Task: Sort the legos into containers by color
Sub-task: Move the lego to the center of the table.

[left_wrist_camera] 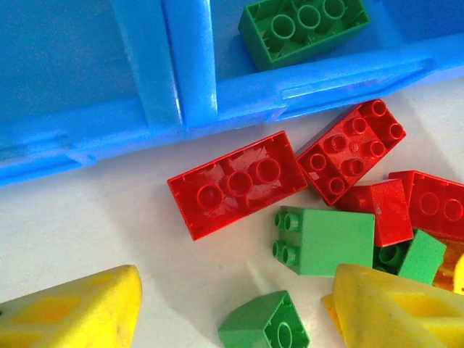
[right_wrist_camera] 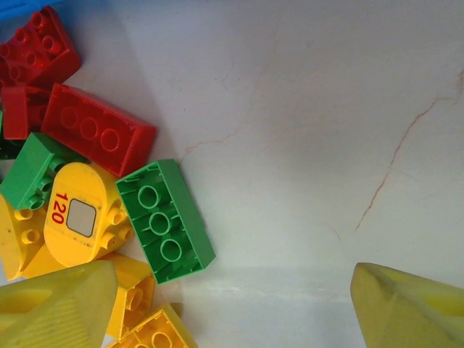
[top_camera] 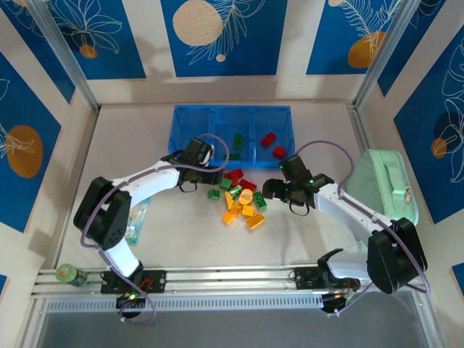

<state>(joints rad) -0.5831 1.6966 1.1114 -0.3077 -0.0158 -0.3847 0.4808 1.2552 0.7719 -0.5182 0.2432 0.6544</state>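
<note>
**Overhead view, with wrist details.** Left of centre, the left hand sits low over the surface, just left of the legos. In its wrist view its yellow fingertips stand apart. A small green brick lies on the surface between them, and a red brick lies beyond it, near the tray wall.

The containers, three joined blue bins, lie at upper centre. The middle bin holds green bricks and the right bin holds red bricks. The loose legos form a red, green and yellow pile at centre, just below the tray.

Right of the pile, the right hand is spread wide, its right fingertip over bare surface. A long green brick lies near the other fingertip. A mint-green pouch lies at far right.
</note>
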